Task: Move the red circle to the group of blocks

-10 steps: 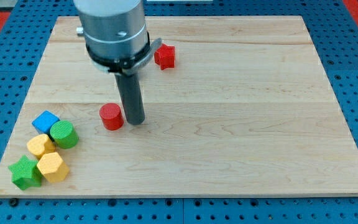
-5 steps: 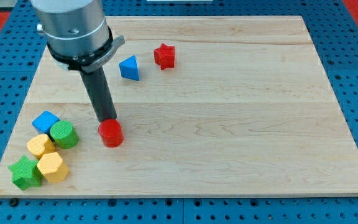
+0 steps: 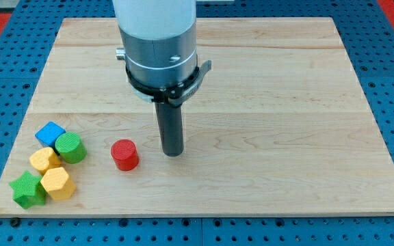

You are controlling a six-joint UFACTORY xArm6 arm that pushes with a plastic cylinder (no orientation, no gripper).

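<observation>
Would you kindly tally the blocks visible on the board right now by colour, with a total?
Red: 1, the red circle
Blue: 1, the blue cube
Green: 2, the green cylinder and the green star
Yellow: 2, the upper yellow block and the lower yellow block
Total: 6 visible; the arm may hide others.
</observation>
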